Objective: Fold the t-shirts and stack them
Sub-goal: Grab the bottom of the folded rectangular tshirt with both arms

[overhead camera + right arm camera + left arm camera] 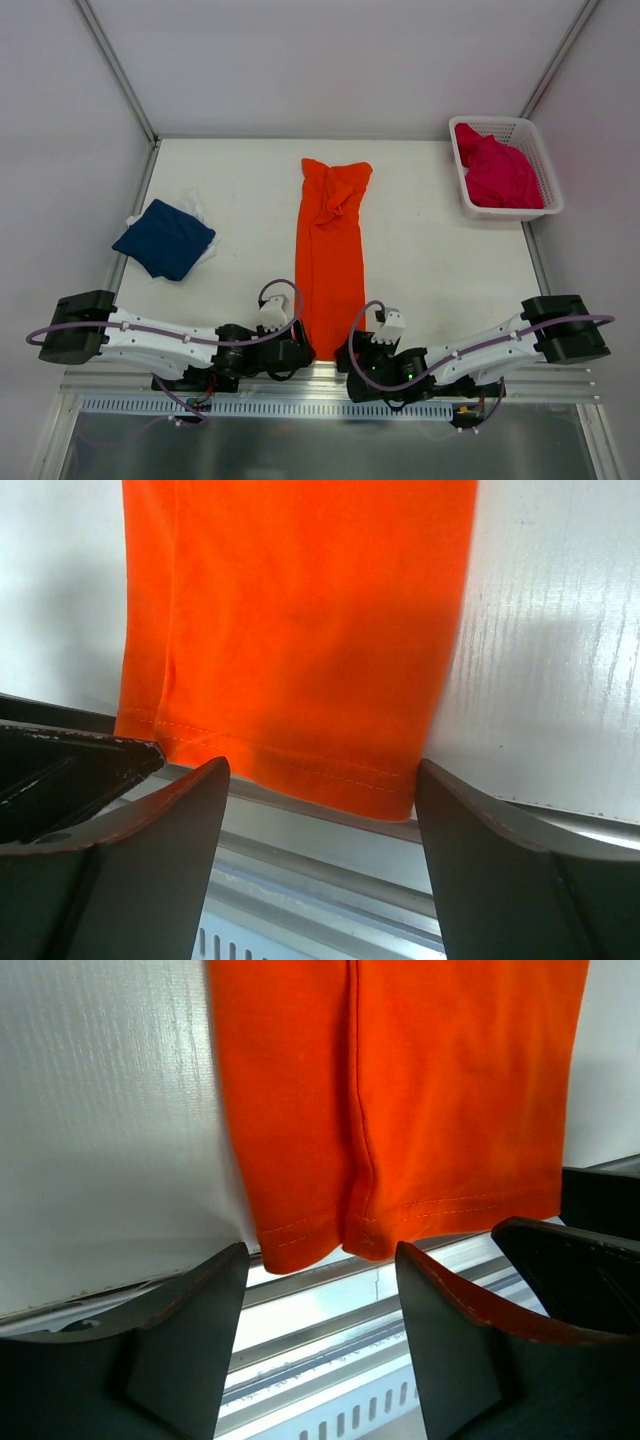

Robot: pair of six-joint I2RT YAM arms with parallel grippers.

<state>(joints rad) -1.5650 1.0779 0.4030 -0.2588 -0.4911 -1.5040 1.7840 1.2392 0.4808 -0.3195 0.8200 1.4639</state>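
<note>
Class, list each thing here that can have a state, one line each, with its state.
Bright orange cloth t-shirt: folded into a long narrow strip, lying flat.
Navy blue cloth t-shirt: folded into a small square.
Magenta pink cloth t-shirt: crumpled, inside the white plastic mesh basket.
That basket: upright.
Left claw: open, at the orange hem.
Right claw: open, at the orange hem.

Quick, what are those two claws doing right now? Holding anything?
Left gripper: open, holding nothing, at the hem of the orange shirt.
Right gripper: open, holding nothing, at the same hem.
</note>
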